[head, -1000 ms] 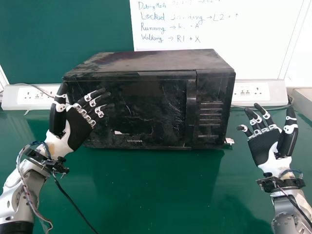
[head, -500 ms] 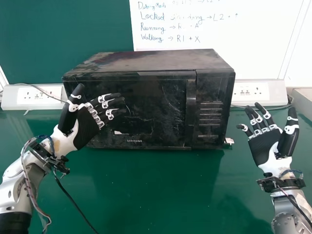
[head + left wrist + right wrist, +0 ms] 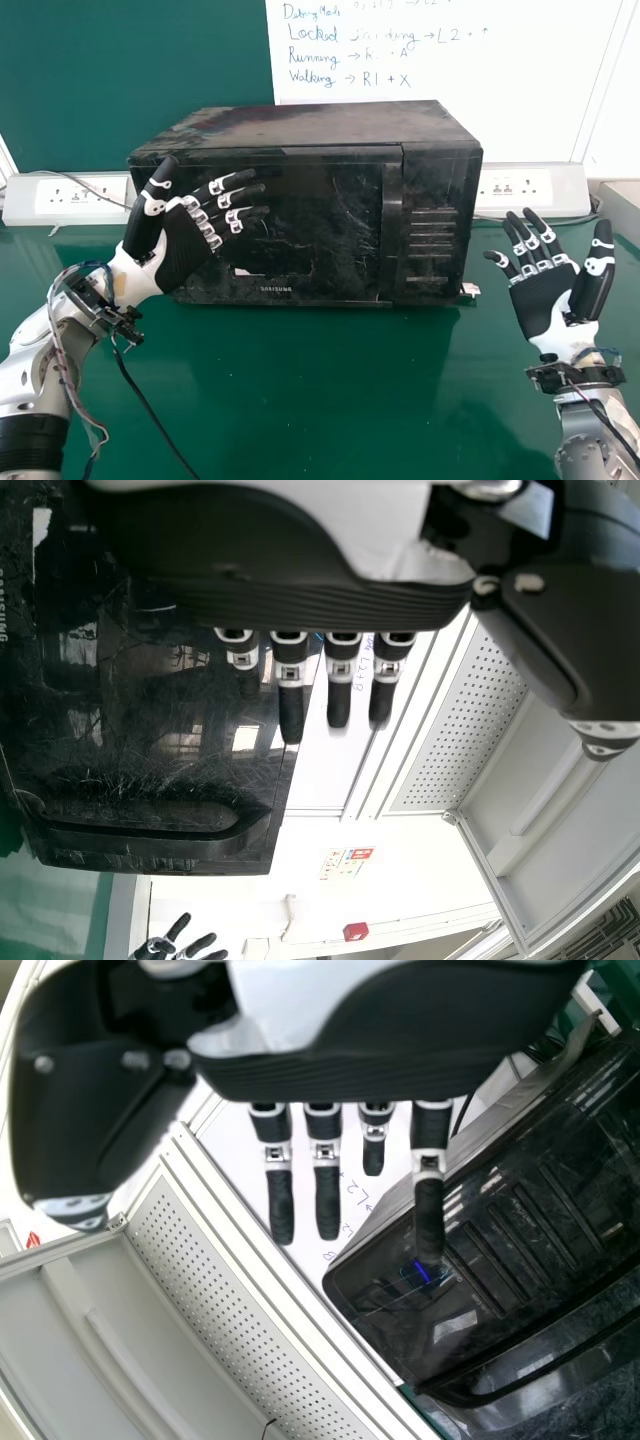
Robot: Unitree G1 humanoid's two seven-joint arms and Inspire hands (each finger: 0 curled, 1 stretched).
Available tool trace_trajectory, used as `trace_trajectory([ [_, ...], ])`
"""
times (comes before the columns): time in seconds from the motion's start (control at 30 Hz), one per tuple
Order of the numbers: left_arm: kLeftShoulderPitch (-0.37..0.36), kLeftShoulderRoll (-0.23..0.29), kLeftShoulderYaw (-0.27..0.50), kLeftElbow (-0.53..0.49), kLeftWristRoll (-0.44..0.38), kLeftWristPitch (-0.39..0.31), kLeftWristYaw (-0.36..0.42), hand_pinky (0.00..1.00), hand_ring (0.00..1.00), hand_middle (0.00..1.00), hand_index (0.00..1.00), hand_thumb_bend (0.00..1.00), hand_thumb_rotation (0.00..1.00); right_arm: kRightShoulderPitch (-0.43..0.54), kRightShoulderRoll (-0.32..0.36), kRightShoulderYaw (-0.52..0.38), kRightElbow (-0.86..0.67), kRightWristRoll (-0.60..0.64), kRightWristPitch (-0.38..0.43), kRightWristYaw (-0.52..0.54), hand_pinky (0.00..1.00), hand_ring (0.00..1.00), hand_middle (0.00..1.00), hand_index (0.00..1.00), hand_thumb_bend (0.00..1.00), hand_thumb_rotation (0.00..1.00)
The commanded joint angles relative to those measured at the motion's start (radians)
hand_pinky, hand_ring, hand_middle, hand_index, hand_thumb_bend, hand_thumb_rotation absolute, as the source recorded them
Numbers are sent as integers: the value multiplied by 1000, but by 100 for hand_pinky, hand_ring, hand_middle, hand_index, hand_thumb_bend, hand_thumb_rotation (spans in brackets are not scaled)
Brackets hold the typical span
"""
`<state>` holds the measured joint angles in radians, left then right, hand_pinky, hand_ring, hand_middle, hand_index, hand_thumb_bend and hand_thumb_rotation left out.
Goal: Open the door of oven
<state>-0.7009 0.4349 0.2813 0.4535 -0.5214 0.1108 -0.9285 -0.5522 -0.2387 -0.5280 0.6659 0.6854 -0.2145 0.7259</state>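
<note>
The black oven (image 3: pixel 300 125) stands on the green table, its door (image 3: pixel 300 225) closed and its upright handle (image 3: pixel 391 230) right of the door's middle. In front of the door's left part is my left hand (image 3: pixel 185 245), fingers straight and spread towards the handle, well short of it. The left wrist view has my left hand (image 3: pixel 290 590) over the door, with the handle (image 3: pixel 150 835) farther off. My right hand (image 3: pixel 545 300) is open, palm up, right of the oven. In the right wrist view, my right hand (image 3: pixel 340 1070) is beside the oven's control panel (image 3: pixel 520 1230).
White socket strips (image 3: pixel 75 198) stand behind the oven on both sides, with a cable (image 3: pixel 75 178) at the left one. A whiteboard (image 3: pixel 530 80) with handwriting is behind. The green table (image 3: pixel 320 400) extends in front of the oven.
My left hand has moved to the right across the front of the oven door, with its fingers angled a little more upward. My right hand has barely moved.
</note>
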Motion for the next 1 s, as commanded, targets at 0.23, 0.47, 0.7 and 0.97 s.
trace_trajectory([
  [0.23,-31,-26,-19,24,5,-6,7,47,67,79,72,90,80,-16,22,-5,-5,10,-6,5,82,100,100,100,100,90],
  [0.47,-70,-32,-22,62,7,-8,-1,49,72,82,74,90,81,-15,25,0,-9,1,-14,-8,80,100,100,100,100,90],
  [0.7,-126,-25,-28,137,8,24,-21,52,76,85,76,91,81,-14,23,2,-7,-4,-18,-10,81,100,100,99,100,92],
  [0.97,-176,-4,-46,186,37,74,-51,52,73,85,76,92,80,-14,23,4,-5,-8,-25,-14,80,100,100,97,100,92],
])
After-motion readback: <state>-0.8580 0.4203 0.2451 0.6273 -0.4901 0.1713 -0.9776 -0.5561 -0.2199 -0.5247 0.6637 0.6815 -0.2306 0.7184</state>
